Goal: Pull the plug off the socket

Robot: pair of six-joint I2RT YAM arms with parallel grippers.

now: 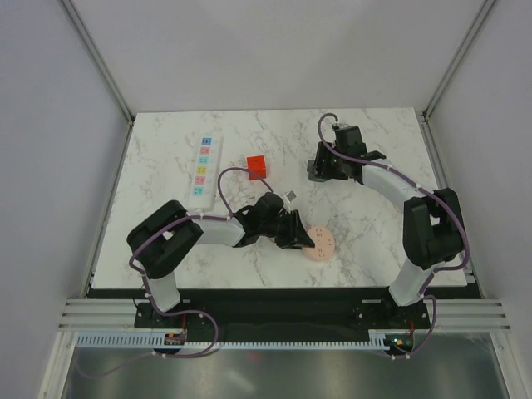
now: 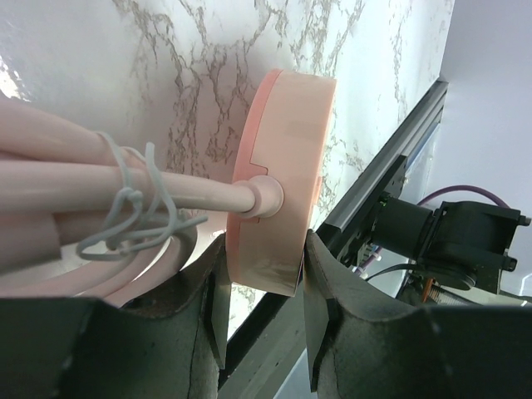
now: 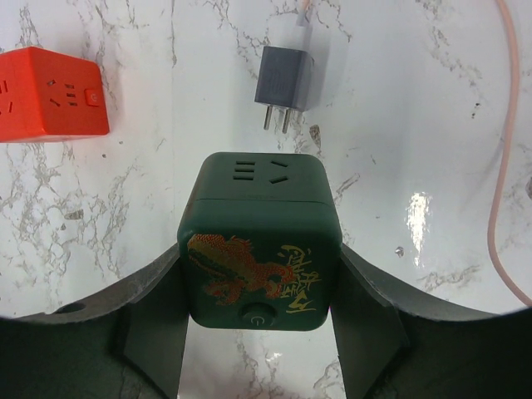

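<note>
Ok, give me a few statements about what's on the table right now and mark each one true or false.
The right pincer grips a green cube. True.
The red cube is plugged into the white power strip. False: it stands apart from it on the table.
The left pincer is empty. False: it clamps a pink disc.
A grey adapter lies unplugged, prongs toward the green cube. True.

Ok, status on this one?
Left gripper shut on pink disc. Right gripper shut on green cube. Red plug lying clear of white strip. Grey adapter loose nearby.
</note>
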